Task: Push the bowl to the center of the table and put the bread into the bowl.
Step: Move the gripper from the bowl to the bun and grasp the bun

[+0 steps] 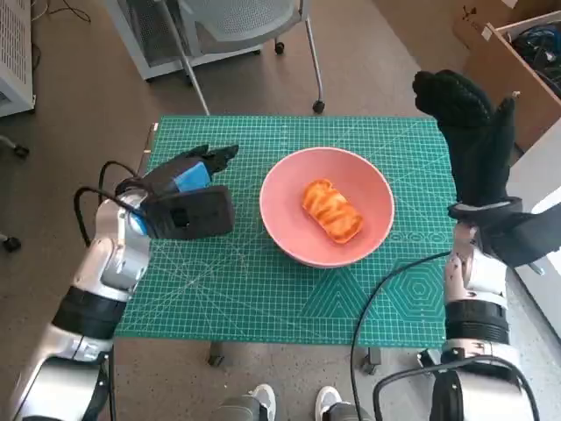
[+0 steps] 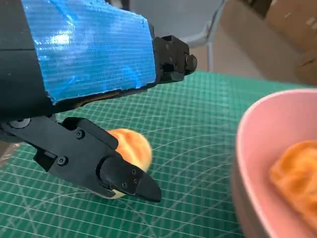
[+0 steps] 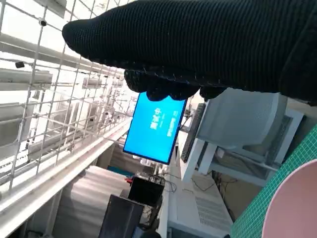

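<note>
Your left hand (image 1: 188, 197) sits low over the green cutting mat (image 1: 263, 298). Its fingers point toward the pink bowl (image 1: 285, 215), which stands just off the fingertips with a strip of mat between them. No contact with the bowl shows in either the head view or the left wrist view.

The bread (image 1: 333, 210) lies inside the bowl, on its floor, on the far side of the near rim from your left hand. The left wrist view shows the same thing: the bowl wall (image 2: 262, 144) is close beyond the hand, with the bread (image 2: 294, 173) inside it, blurred.

Also in the left wrist view, an orange-brown rounded lump (image 2: 133, 146) rests on the mat just behind one black finger (image 2: 124, 173), under the taped back of the hand. The fingers are open above it and do not hold it, so the left hand's grip is empty. The head view hides the lump beneath the hand.

Your right hand (image 1: 469, 132) is raised well clear of the mat. The glove's fingers are extended and carry nothing. The bowl is below it, toward your left hand. The right wrist view looks past the glove (image 3: 198, 44) at a lit blue monitor (image 3: 156, 129), with a sliver of the bowl rim (image 3: 297, 208) at the picture's edge.

Beyond both hands stand a chair (image 1: 237, 17) and a cardboard box (image 1: 517, 61).
</note>
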Action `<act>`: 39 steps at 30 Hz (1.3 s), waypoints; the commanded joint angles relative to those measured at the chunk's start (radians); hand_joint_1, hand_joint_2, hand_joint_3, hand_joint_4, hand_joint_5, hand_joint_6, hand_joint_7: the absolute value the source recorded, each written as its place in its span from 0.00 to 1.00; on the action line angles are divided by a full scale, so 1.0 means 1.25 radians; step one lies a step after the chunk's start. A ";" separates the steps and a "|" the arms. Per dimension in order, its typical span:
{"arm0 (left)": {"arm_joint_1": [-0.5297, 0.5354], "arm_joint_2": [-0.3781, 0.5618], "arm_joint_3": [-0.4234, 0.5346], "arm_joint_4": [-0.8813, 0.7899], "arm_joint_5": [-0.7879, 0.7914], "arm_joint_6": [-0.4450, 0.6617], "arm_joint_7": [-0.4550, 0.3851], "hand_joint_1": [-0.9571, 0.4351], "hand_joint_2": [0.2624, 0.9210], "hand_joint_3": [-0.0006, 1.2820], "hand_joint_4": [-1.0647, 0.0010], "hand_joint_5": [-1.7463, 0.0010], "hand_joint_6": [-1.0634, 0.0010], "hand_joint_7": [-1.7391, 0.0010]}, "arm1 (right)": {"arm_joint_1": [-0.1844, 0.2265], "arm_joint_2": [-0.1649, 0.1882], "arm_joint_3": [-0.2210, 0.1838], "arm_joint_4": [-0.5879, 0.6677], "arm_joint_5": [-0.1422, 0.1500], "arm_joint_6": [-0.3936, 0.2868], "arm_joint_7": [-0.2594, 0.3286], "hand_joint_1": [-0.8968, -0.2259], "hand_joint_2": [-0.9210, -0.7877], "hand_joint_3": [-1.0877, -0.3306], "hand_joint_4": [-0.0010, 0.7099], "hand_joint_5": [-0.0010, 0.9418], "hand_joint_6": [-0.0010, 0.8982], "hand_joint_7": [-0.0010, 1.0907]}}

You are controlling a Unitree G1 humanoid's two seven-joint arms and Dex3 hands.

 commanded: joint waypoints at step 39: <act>-0.177 -0.110 -0.160 0.551 0.125 -0.053 0.222 0.82 0.97 0.05 0.36 0.37 0.34 0.73 | 0.023 0.004 0.003 -0.011 0.000 0.010 -0.007 0.39 0.00 0.35 0.24 0.00 0.04 0.41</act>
